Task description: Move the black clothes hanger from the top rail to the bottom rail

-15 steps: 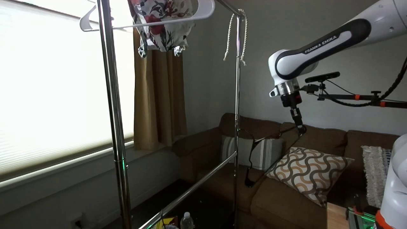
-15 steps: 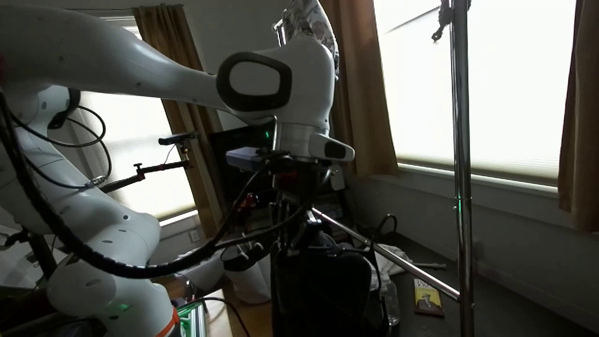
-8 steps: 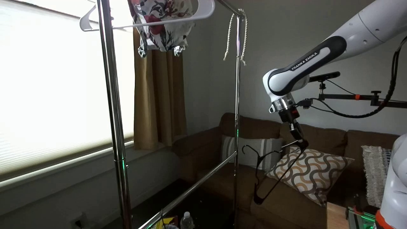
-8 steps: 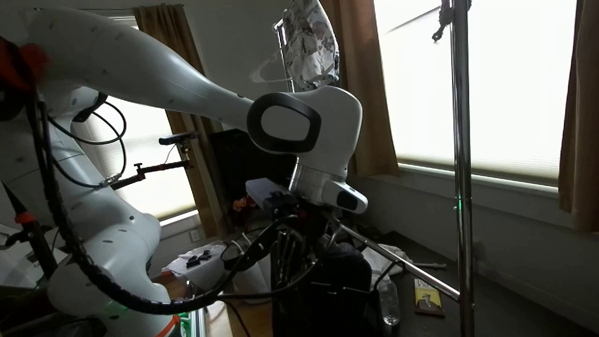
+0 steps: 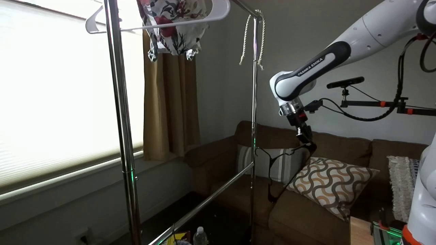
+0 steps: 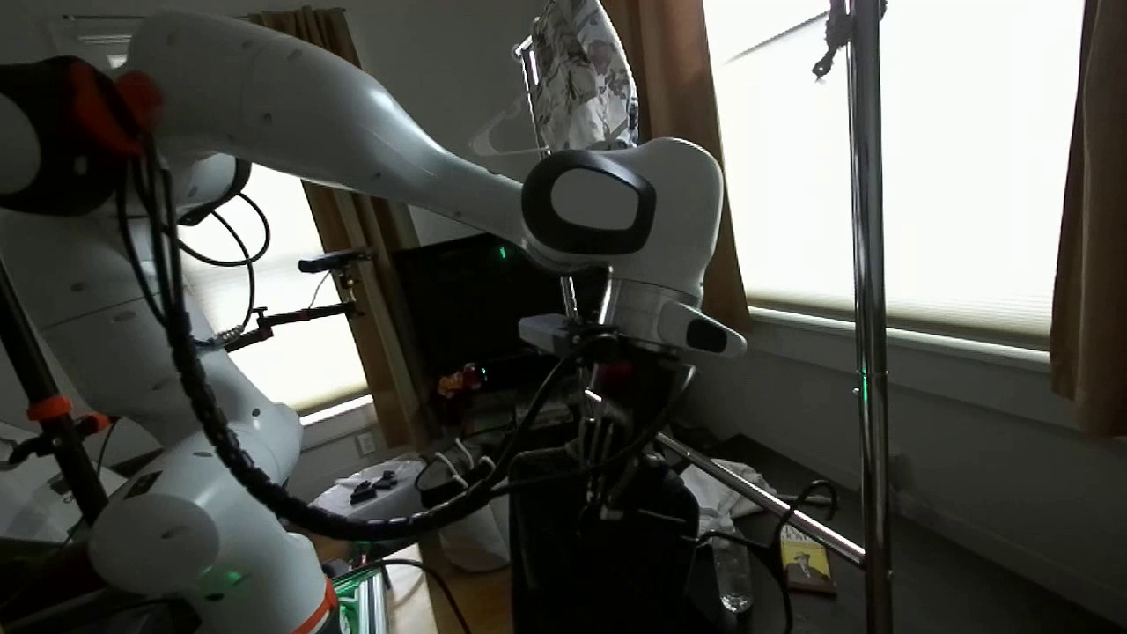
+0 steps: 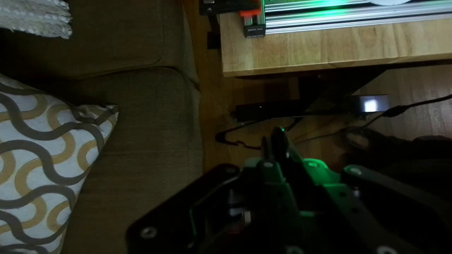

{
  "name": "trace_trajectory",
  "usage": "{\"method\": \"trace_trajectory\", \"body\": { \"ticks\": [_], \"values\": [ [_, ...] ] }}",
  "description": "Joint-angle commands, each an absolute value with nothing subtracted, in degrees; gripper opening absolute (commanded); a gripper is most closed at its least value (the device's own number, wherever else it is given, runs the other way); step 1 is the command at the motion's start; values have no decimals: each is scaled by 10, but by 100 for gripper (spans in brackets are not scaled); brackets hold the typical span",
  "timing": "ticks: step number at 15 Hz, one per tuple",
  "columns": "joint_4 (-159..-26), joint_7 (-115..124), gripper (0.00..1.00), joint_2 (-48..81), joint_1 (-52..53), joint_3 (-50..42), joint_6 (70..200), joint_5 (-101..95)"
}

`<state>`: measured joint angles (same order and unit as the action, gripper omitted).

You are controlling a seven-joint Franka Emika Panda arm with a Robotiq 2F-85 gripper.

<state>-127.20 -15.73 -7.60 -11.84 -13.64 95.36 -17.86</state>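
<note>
1. Wrist view: the gripper [image 7: 272,139], jaws drawn together, holds the black clothes hanger [image 7: 221,137] near one end; a metal profile [image 7: 353,17] lies along the edge of a wooden bench [image 7: 300,53]
2. In an exterior view: the hanger hangs tilted in mid-air near an upright [image 5: 254,102], which the top rail [image 5: 245,7] meets at the upper corner
3. In an exterior view: the hook [image 6: 822,483] overlaps the bottom rail [image 6: 740,483] near its end at this upright; contact cannot be told
</note>
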Motion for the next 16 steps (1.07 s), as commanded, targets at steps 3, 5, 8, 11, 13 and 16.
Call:
{"method": "trace_trajectory", "body": {
  "ticks": [3, 5, 8, 11, 13, 16],
  "values": [
    [-1201, -153, 2, 34, -121, -132, 964, -158],
    [-1194, -177, 2, 55, -128, -134, 977, -144],
    [-1190, -214, 2, 67, -142, -136, 1002, -115],
    [-1188, -261, 2, 66, -154, -137, 1027, -93],
    [-1184, -282, 2, 63, -159, -137, 1034, -81],
    [-1167, -297, 2, 68, -160, -135, 1019, -77]
  ]
}}
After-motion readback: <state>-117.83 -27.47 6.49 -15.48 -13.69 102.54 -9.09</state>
